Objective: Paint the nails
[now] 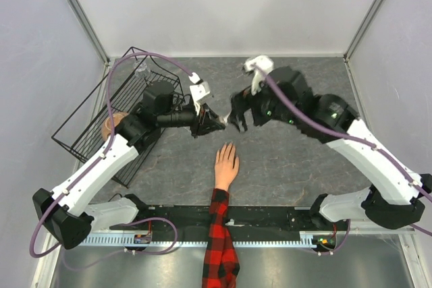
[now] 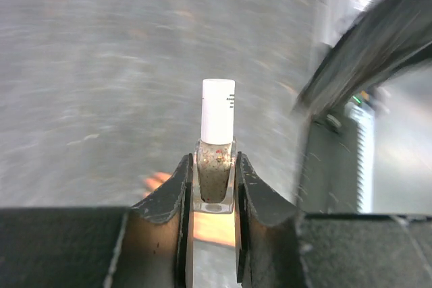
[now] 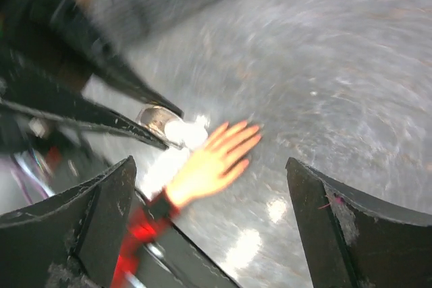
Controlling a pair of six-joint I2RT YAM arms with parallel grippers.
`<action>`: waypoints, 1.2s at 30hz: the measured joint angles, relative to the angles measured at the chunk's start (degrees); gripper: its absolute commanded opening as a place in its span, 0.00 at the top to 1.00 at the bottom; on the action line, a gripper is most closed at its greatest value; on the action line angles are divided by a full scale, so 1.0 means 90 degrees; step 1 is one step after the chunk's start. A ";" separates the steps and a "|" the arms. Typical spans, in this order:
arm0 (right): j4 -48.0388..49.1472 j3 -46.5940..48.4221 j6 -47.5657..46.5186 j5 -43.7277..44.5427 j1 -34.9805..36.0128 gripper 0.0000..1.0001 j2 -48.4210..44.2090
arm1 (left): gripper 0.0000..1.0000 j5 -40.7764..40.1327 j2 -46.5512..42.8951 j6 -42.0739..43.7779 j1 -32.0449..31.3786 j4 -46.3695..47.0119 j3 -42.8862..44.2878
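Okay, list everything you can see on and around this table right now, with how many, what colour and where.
mannequin hand: one, peach, palm down at the table's near centre, fingers pointing away from the arm bases
sleeve: one, red-and-black plaid, running from the wrist over the near edge
nail polish bottle: one, white cap, speckled grey-brown contents, nearly level between the left fingers
wire rack: one, black, far left
peach object: one, in the rack, mostly hidden
table: one, mottled grey
purple cables: one along each arm
left gripper: black, shut on the bottle, beyond the fingertips
right gripper: black, open, facing the left
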 measured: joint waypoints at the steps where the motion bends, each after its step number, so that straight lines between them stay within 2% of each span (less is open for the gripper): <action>1: -0.0083 0.0330 0.0316 0.0170 -0.0172 0.02 0.0051 | 0.98 -0.0481 -0.0063 -0.0214 -0.0002 0.0216 -0.0049; 5: -0.0221 0.1719 0.1175 0.0192 -0.1056 0.02 0.0529 | 0.98 -0.1780 -0.0102 -0.0959 -0.0002 0.0886 -0.0070; 9: -0.0228 0.2591 0.1681 -0.0010 -0.1263 0.02 0.1088 | 0.98 -0.2752 -0.0102 -0.1484 -0.0019 0.1404 -0.0061; 11: -0.0231 0.2744 0.1872 -0.0129 -0.1231 0.07 0.1316 | 0.98 -0.3162 -0.0102 -0.1639 -0.0041 0.1579 -0.0019; 13: -0.0214 0.2773 0.2011 -0.0291 -0.1229 0.18 0.1520 | 0.98 -0.3393 -0.0102 -0.1705 -0.0066 0.1736 0.0029; 16: -0.0143 0.2773 0.2212 -0.0583 -0.1231 0.32 0.1814 | 0.98 -0.3538 -0.0114 -0.1722 -0.0080 0.1943 0.0075; 23: 0.0289 0.2594 0.2494 -0.0865 -0.1200 0.41 0.2062 | 0.98 -0.3538 -0.0189 -0.1719 -0.0129 0.2101 0.0087; 27: 0.0551 0.2526 0.2567 -0.0911 -0.1132 0.56 0.2067 | 0.98 -0.3536 -0.0233 -0.1719 -0.0141 0.2098 0.0087; 32: 0.0838 0.2317 0.2647 -0.0957 -0.1015 0.63 0.2067 | 0.98 -0.3534 -0.0279 -0.1719 -0.0141 0.2096 0.0090; 35: 0.1047 0.2149 0.2664 -0.1025 -0.0979 0.82 0.2052 | 0.98 -0.3536 -0.0304 -0.1734 -0.0138 0.2013 0.0092; 36: 0.1134 0.2067 0.2664 -0.1044 -0.0979 0.99 0.2040 | 0.98 -0.3517 -0.0306 -0.1756 -0.0138 0.1974 0.0092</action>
